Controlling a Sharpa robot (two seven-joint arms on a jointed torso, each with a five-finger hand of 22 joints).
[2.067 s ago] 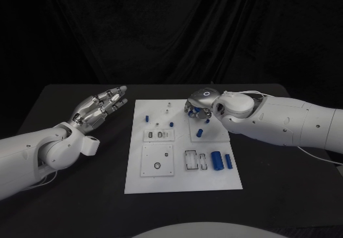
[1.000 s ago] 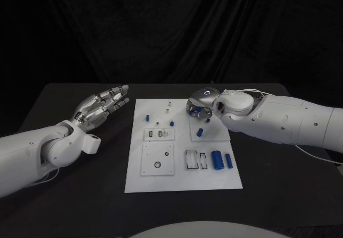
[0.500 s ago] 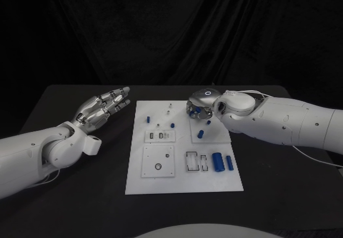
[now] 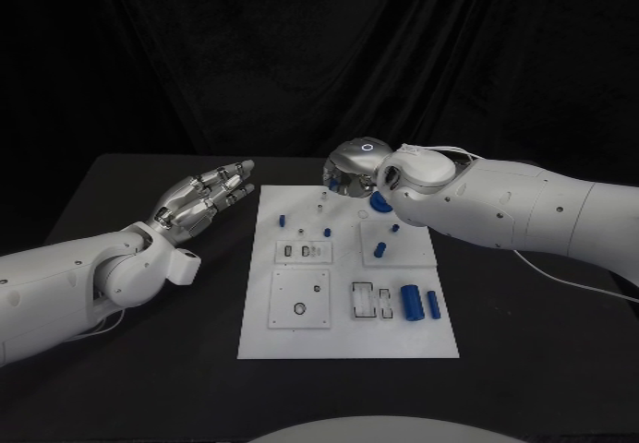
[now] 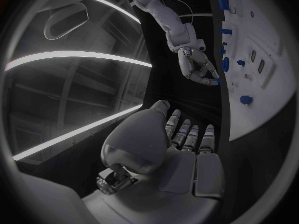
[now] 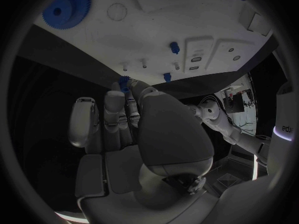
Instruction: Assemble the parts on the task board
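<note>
The white task board [image 4: 349, 337] lies in the middle of the black table. My right hand [image 4: 353, 173] hovers over the board's far edge, near two small upright pegs [image 6: 134, 64]. It pinches a small blue gear [image 6: 124, 82] at its fingertips; the gear [image 5: 215, 81] also shows in the left wrist view. A larger blue gear [image 6: 69, 6] lies on the board beside this hand. My left hand [image 4: 204, 199] hangs open left of the board, fingers stretched out and holding nothing. Blue cylinders [image 4: 412, 300] lie near the board's right edge.
Small blue pieces [image 4: 281, 220] [image 4: 381, 247] stand on the far half of the board. Inset plates with slots [image 4: 301, 250] and a ring [image 4: 300, 308] sit left of centre. Black table [image 4: 133, 369] surrounds the board on all sides.
My right hand has moved left and away from me, from above the board's right-hand square to its far edge. The left hand has barely shifted.
</note>
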